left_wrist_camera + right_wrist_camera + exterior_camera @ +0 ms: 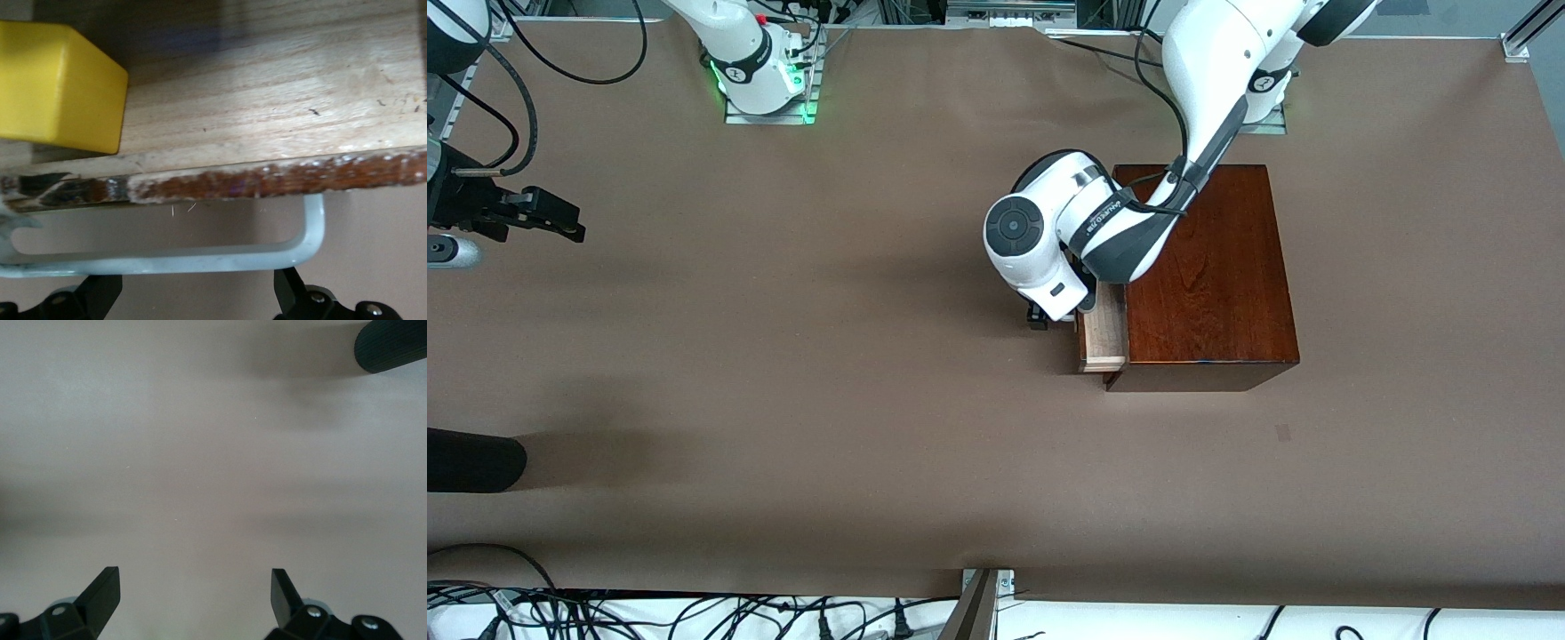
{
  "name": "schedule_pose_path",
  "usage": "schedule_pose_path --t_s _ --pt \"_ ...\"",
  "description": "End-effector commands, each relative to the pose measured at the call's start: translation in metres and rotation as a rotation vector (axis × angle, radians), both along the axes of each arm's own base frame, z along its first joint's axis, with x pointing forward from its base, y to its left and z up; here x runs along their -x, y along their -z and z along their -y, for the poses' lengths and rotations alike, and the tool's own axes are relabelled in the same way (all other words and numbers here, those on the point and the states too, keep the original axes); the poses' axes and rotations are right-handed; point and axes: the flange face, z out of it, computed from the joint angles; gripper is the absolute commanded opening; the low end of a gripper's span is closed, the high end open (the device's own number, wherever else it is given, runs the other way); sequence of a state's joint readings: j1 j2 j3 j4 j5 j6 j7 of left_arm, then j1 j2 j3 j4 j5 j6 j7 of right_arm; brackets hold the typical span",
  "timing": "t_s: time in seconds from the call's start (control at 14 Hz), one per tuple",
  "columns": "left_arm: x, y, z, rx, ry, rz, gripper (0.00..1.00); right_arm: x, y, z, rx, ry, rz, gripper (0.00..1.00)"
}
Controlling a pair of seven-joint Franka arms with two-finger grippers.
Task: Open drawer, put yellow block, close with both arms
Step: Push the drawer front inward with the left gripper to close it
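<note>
Counter point(783, 373) of brown, carrying one dark wooden box point(1209, 276) toward the left arm's end. Drawer point(1101, 333) stands pulled partly out of the box's face, toward the right arm's end of the counter, its pale floor showing. Handle point(200, 257), a white bar, runs along the drawer front; its long axis lies across the left gripper's point(200, 303) spread jaws, which both stand on its outer side without closing on it. Left arm is therefore the one placed at the drawer, low over its front edge. Yellow block point(57, 87) already sits on the drawer floor, just inside the front panel and near one end of the handle. By judgement, the remaining step is closing, a push on the front toward the box. Right gripper point(197, 600) waits over bare counter at the right arm's end, well apart from the box, jaws released and empty.
</note>
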State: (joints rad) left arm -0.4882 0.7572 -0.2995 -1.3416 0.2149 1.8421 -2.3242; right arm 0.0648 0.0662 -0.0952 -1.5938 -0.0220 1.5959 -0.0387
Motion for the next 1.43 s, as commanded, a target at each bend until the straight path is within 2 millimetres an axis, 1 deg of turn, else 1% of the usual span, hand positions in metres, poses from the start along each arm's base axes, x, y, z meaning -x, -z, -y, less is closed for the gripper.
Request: schedule_pose_path --t_s 0.0,0.14,0.43,0.5,0.79,0.86,1.07,1.21,1.29,1.36 --pt "-0.012 -0.003 -0.018 -0.063 0.016 0.017 1.0 0.002 -0.006 -0.001 -0.001 0.011 0.011 1.0" --pt "-0.011 -0.004 -0.022 -0.075 0.016 0.008 1.0 0.002 -0.006 -0.001 -0.001 0.011 0.014 1.0" --pt "-0.016 -0.01 -0.04 -0.09 0.016 0.008 1.0 0.002 -0.006 -0.001 -0.001 0.011 0.014 1.0" --pt "-0.014 -0.009 -0.042 -0.095 0.027 0.004 1.0 0.002 -0.006 -0.001 -0.001 0.011 0.012 1.0" --pt "-0.018 -0.013 -0.059 -0.099 0.032 -0.002 1.0 0.002 -0.006 -0.001 -0.001 0.011 0.012 1.0" --pt "-0.017 -0.012 -0.064 -0.102 0.042 -0.007 1.0 0.002 -0.006 -0.001 -0.001 0.011 0.012 1.0" --pt "-0.022 -0.016 -0.084 -0.1 0.06 -0.017 1.0 0.002 -0.006 -0.001 -0.003 0.012 0.012 1.0" --pt "-0.023 -0.018 -0.085 -0.097 0.066 -0.019 1.0 0.002 -0.006 -0.001 -0.003 0.012 0.014 1.0" --pt "-0.024 -0.023 -0.082 -0.09 0.068 -0.012 1.0 0.002 -0.006 -0.001 -0.003 0.012 0.014 1.0" --pt "-0.023 -0.034 -0.079 -0.081 0.064 0.0 1.0 0.002 -0.006 -0.001 -0.003 0.012 0.014 1.0"
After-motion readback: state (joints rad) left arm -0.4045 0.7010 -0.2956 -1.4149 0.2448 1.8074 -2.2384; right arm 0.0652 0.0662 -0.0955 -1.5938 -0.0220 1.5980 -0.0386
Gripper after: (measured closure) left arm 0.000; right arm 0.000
